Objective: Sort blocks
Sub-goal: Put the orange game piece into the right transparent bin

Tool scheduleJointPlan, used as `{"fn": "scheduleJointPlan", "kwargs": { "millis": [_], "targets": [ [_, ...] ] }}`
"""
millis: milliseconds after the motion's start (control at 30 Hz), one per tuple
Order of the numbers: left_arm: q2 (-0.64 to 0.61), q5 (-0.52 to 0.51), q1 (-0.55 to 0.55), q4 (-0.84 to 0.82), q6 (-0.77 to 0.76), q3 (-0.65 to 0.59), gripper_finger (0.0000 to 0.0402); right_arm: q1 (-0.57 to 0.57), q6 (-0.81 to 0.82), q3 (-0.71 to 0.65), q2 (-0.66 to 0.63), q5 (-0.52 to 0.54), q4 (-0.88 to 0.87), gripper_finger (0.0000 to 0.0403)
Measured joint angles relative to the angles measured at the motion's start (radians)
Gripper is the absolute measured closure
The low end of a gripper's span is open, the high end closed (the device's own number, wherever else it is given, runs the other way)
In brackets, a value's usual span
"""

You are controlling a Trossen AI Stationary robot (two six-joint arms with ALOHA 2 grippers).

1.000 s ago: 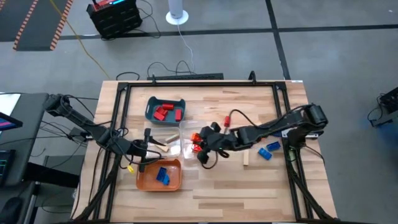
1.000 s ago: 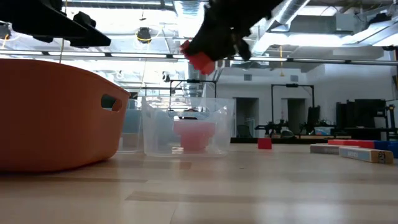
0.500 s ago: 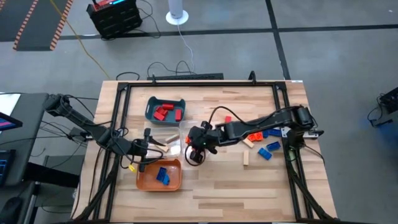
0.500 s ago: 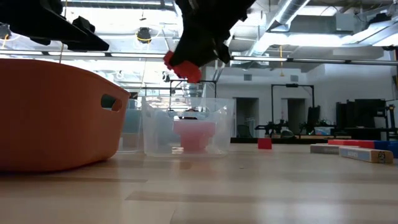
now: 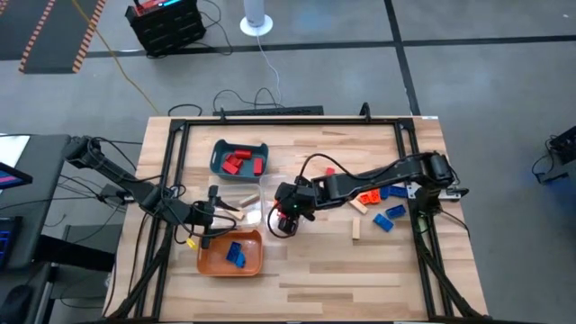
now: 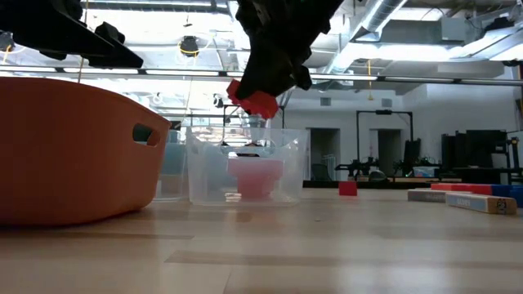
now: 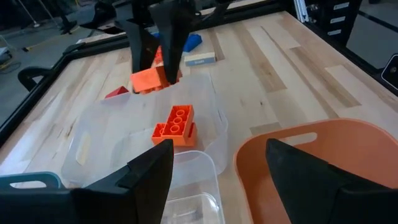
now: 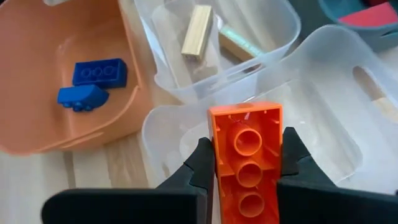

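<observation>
An orange block (image 8: 246, 157) is gripped between the closed fingers of the right gripper (image 5: 286, 216) and is held in the air above the clear tray (image 8: 323, 81) near the middle of the table (image 5: 342, 261). The step in hand appears to be the delivery of this block to that tray, where another orange block (image 7: 175, 124) already lies. For the next move, the block should be lowered inside the rim and then released.

The left gripper (image 7: 214, 171) waits with its fingers open, near the orange tray (image 5: 216, 261) with blue blocks (image 8: 99, 72). More blocks (image 5: 382, 216) lie on the right. From above, the held block is mostly hidden by the gripper.
</observation>
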Motion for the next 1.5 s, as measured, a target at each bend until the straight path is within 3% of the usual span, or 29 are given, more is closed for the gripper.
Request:
{"fn": "scheduleJointPlan", "kwargs": {
  "millis": [200, 600, 1067, 1500],
  "targets": [
    [0.000, 0.000, 0.000, 0.000, -0.001, 0.000, 0.0152, 0.002, 0.019, 0.012, 0.063, -0.033, -0.018, 0.0341],
    [0.000, -0.002, 0.000, -0.024, -0.002, 0.000, 0.0152, -0.015, -0.028, 0.246, 0.225, -0.039, -0.298, 0.0339],
    [0.000, -0.001, 0.000, -0.076, -0.021, 0.000, 0.0152, -0.046, -0.035, 0.291, 0.261, -0.077, -0.360, 0.0249],
    [0.000, -0.001, 0.000, -0.082, -0.024, 0.000, 0.0152, -0.049, -0.027, 0.291, 0.249, -0.109, -0.334, 0.0220]
  ]
}}
